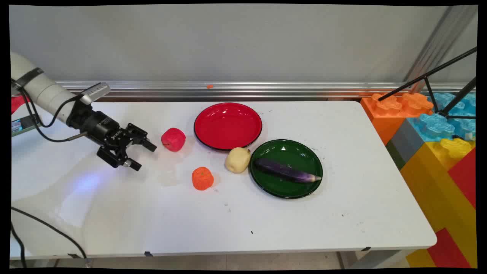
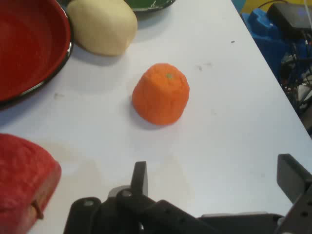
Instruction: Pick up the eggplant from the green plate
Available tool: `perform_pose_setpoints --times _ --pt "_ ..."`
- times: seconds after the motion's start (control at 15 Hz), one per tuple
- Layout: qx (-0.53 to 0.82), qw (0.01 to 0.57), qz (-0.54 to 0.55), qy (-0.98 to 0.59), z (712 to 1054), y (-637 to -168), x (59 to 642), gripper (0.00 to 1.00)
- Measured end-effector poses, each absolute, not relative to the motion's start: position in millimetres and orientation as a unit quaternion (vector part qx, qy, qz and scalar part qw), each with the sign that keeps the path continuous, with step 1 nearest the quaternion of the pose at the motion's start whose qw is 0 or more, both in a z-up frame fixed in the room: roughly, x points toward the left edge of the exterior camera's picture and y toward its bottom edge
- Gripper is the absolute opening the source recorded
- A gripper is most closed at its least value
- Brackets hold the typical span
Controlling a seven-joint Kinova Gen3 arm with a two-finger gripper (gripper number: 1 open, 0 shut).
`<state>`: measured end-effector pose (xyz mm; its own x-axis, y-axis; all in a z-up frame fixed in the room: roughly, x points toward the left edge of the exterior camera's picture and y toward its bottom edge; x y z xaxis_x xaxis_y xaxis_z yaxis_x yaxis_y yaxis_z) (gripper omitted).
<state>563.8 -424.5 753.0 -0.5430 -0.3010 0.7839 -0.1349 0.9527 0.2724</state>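
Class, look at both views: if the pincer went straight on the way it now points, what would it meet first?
Probably the orange fruit, which sits centred ahead of the open pincer; the red apple lies off to one side. Depth is uncertain.

The fixed camera stands high over the near edge of the table (image 1: 266, 228), facing the far wall and taking in the whole top. The second rides my hand, looking down past my fingers (image 2: 140, 178) from close above the surface. Both views share the orange (image 1: 202, 178) (image 2: 161, 93), the apple (image 1: 173, 139) (image 2: 22, 183) at eight o'clock of my frame, the pear (image 1: 237, 160) (image 2: 102, 25) and the red plate (image 1: 228, 125) (image 2: 29, 48) at eleven.
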Motion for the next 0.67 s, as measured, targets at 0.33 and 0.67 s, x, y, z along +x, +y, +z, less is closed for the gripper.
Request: perform_pose_setpoints --times 0.33,0.67 --pt "0.118 0.475 -0.08 -0.868 761.4 -439.9 549.5 1.0" --pt "0.11 0.48 -0.085 -0.866 772.4 -458.5 525.8 1.0"
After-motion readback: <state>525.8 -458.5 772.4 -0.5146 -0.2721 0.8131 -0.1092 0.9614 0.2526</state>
